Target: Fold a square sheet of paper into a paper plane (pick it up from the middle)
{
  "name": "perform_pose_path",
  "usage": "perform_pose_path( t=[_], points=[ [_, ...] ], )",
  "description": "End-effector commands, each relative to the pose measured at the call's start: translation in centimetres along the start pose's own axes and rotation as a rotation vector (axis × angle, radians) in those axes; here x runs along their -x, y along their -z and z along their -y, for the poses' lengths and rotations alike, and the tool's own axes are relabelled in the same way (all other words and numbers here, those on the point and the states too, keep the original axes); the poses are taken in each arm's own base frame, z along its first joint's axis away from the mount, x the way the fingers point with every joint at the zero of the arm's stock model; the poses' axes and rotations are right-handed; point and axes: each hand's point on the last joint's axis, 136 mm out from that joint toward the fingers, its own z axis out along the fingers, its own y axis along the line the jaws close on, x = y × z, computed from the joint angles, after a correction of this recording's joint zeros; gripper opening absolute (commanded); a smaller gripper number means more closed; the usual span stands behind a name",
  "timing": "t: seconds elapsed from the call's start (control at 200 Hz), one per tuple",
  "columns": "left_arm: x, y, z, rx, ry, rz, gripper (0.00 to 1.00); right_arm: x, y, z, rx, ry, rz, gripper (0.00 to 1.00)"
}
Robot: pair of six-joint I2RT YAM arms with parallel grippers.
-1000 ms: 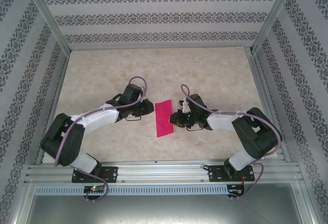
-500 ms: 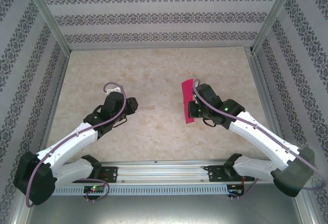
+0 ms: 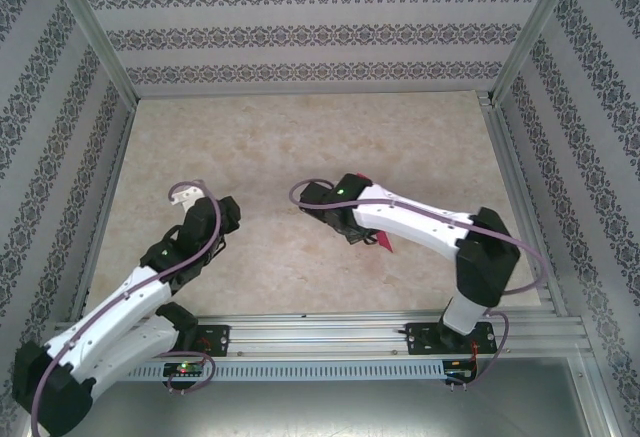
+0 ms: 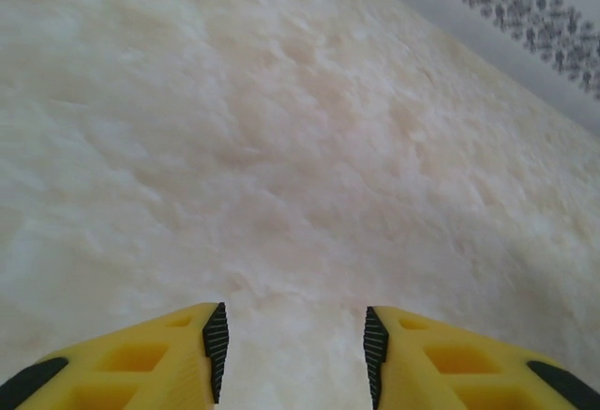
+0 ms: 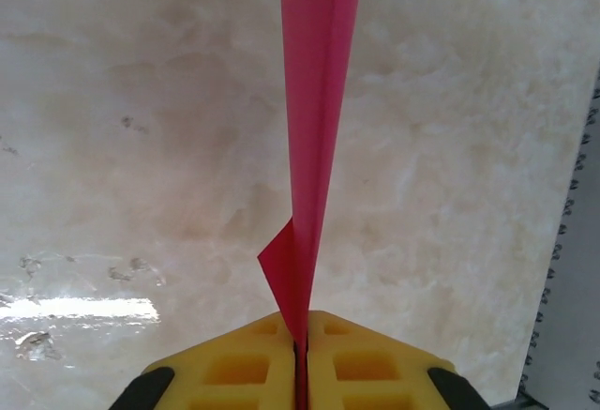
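My right gripper [image 5: 302,340] clenched on paper plane [image 5: 314,100], over table [image 5: 112,147] middle. My left gripper [image 4: 295,344] parted, empty. Risk: thin edge pinch, plane slips, folds spring open.

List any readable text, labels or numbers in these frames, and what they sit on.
No readable text.
The paper shut in the right gripper is plain pink, unmarked.
The wall bands are ornament, not letters.
The boards by the arm bases are too small to read any print.
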Motion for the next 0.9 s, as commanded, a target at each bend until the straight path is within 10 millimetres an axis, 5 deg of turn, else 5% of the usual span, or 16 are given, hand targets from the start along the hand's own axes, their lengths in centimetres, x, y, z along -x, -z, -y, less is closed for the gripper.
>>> perform_pose_path(
  t=[0.0,0.195,0.28,0.37,0.455,0.62,0.804,0.894],
  points=[
    [0.7,1.2,-3.9,0.123,0.010,0.077,0.48,0.6,-0.5,-3.6,0.090,-0.024,-0.041,0.12],
    [1.5,3.1,-5.1,0.098,-0.004,0.136,0.52,1.9,-1.1,-11.2,0.288,-0.017,-0.106,0.23],
    [1.6,3.6,-5.0,0.075,-0.024,0.134,0.53,3.2,0.9,-14.5,0.502,-0.061,-0.065,0.42],
    [1.3,3.8,-4.5,0.050,-0.047,0.109,0.56,5.0,4.3,-14.9,0.695,-0.130,0.027,0.57],
    [0.6,3.3,-3.9,0.025,-0.058,0.072,0.56,5.7,5.2,-13.5,0.796,-0.212,0.080,0.63],
    [-1.3,2.0,-1.2,-0.071,-0.062,-0.042,0.57,4.9,2.3,-11.0,0.930,-0.403,0.065,0.47],
    [-4.8,-0.3,3.0,-0.181,-0.115,-0.264,0.58,4.6,-0.3,-11.6,1.126,-0.489,0.045,0.26],
    [-6.6,-1.3,5.0,-0.226,-0.138,-0.386,0.57,4.1,-2.3,-12.0,1.138,-0.496,0.003,0.24]
  ],
)
